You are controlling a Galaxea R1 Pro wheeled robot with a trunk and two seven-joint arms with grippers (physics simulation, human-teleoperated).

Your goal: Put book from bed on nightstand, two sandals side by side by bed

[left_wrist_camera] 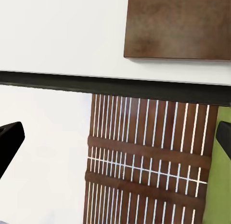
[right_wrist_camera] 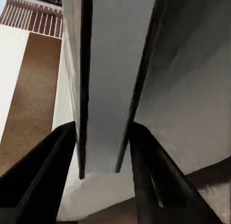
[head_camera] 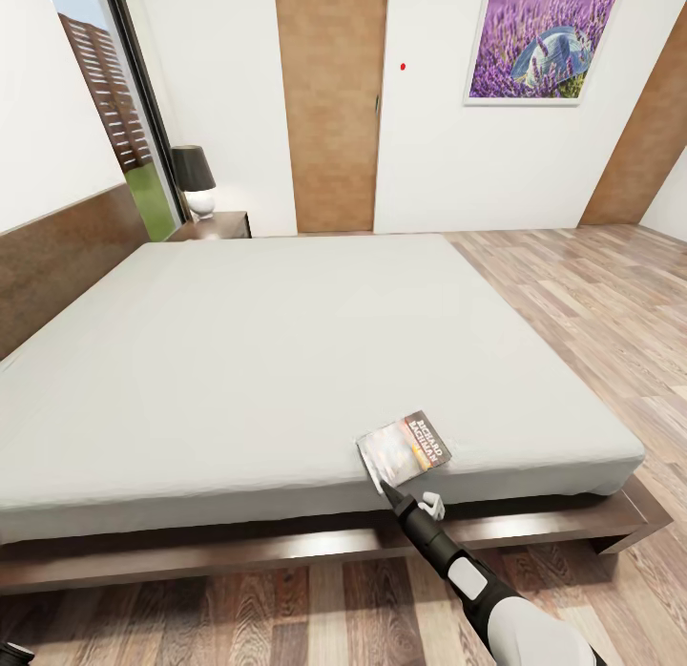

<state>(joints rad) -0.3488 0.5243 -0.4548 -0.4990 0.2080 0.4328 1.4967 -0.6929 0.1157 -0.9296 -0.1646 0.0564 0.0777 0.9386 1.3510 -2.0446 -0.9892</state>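
Head view shows your right gripper (head_camera: 389,482) clamped on the book (head_camera: 405,448), whose lower corner sits between its fingers at the near edge of the bed (head_camera: 286,361); transfer to the nightstand (head_camera: 215,227), well beyond it, and sandal placement remain.

Bright, even daylight fills the room, coming from the window (head_camera: 105,103) at ten o'clock; soft shadow under the bed (head_camera: 286,542) frame; glare on the bed frame; straight lines stay straight at the edges.
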